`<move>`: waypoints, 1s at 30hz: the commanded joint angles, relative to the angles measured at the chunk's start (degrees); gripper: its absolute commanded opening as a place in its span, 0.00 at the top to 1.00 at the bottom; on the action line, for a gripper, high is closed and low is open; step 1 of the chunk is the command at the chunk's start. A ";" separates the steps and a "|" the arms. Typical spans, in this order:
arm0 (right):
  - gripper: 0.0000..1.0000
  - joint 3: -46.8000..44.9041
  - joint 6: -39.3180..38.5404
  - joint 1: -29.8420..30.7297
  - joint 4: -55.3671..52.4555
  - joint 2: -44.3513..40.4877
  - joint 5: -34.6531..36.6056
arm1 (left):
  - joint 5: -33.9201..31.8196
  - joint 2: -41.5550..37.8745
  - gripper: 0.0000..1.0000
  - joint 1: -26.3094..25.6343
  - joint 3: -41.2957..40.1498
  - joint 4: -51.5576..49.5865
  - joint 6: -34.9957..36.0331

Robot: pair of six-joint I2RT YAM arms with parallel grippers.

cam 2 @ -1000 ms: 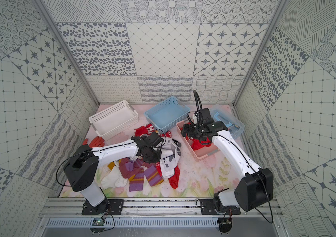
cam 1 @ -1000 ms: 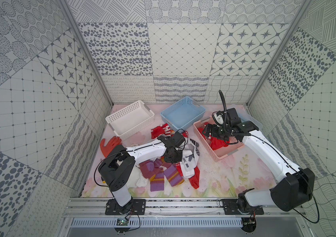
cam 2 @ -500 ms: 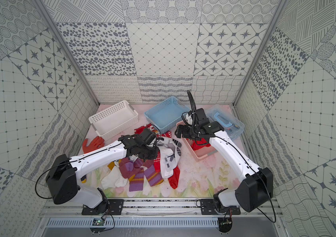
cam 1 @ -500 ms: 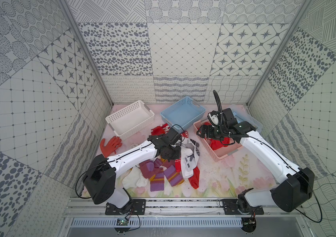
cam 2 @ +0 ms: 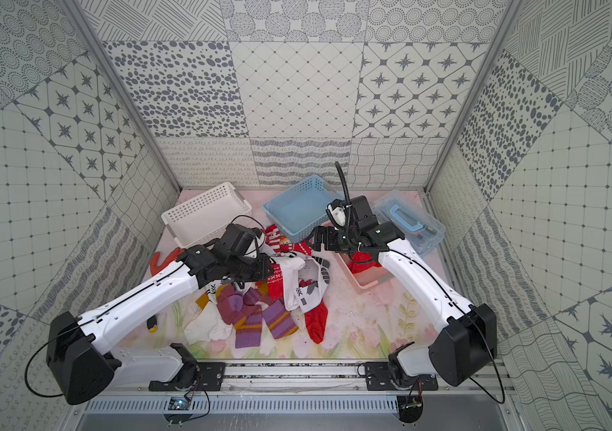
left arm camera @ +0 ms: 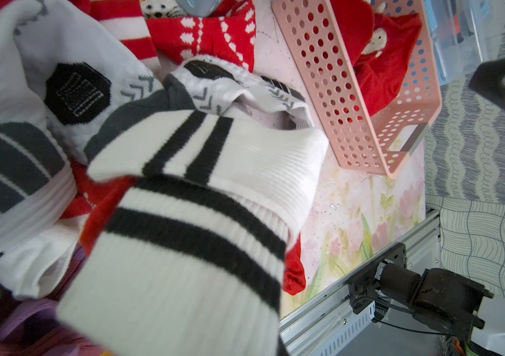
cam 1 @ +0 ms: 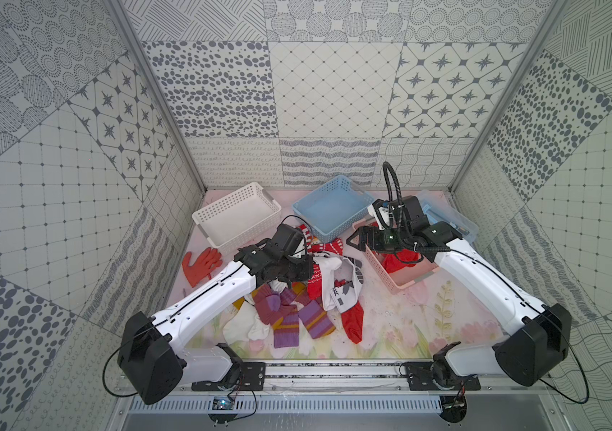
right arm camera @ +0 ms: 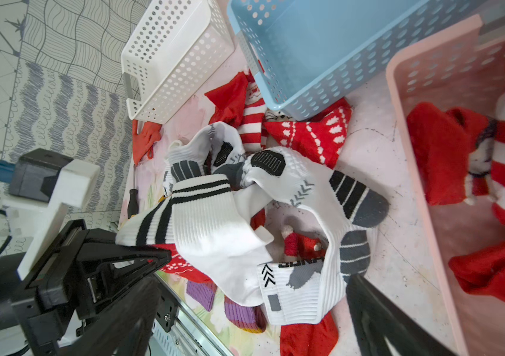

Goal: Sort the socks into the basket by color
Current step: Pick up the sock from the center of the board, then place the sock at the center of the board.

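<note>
A pile of socks [cam 1: 297, 309] lies mid-table: purple striped, red patterned and white ones. My left gripper [cam 1: 311, 269] is shut on a white sock with black stripes [right arm camera: 201, 212], which fills the left wrist view [left arm camera: 183, 246] and hides the jaws there. Open and empty, my right gripper [cam 1: 353, 240] hangs over the near-left edge of the pink basket [cam 1: 401, 284], pointing at the pile; in its wrist view the gripper [right arm camera: 254, 280] frames the white socks. Red socks [cam 1: 401, 259] lie in the pink basket. The white basket [cam 1: 237, 216] and blue basket [cam 1: 326, 212] hold nothing.
An orange glove [cam 1: 199, 265] lies left of the pile, by the white basket. A clear lidded box [cam 1: 457, 220] stands at the back right behind the pink basket. A screwdriver [cam 2: 152, 324] lies near the left arm. Only the left gripper is over the pile.
My right gripper has moved left from over the pink basket toward the pile, still open. The left arm's base and elbow swung left while its gripper rose, shut on the white sock.
</note>
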 commanded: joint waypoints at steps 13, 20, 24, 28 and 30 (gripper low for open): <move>0.33 -4.27 4.02 8.69 10.85 5.27 -3.54 | 4.91 15.78 1.00 1.03 10.63 -11.37 10.12; 0.62 -5.94 6.18 9.47 16.87 11.20 -6.54 | 10.09 8.44 1.00 4.57 5.62 -9.31 8.92; 0.63 -6.63 7.47 9.39 18.63 14.60 -5.47 | 14.15 3.76 1.00 6.52 0.64 -3.00 5.16; 0.65 -5.78 7.21 8.96 17.30 17.51 -2.04 | 16.25 1.83 1.00 7.40 -1.01 0.21 3.50; 0.68 -6.09 7.76 8.39 17.82 18.70 -1.11 | 17.54 1.97 1.00 8.05 -1.23 0.91 3.12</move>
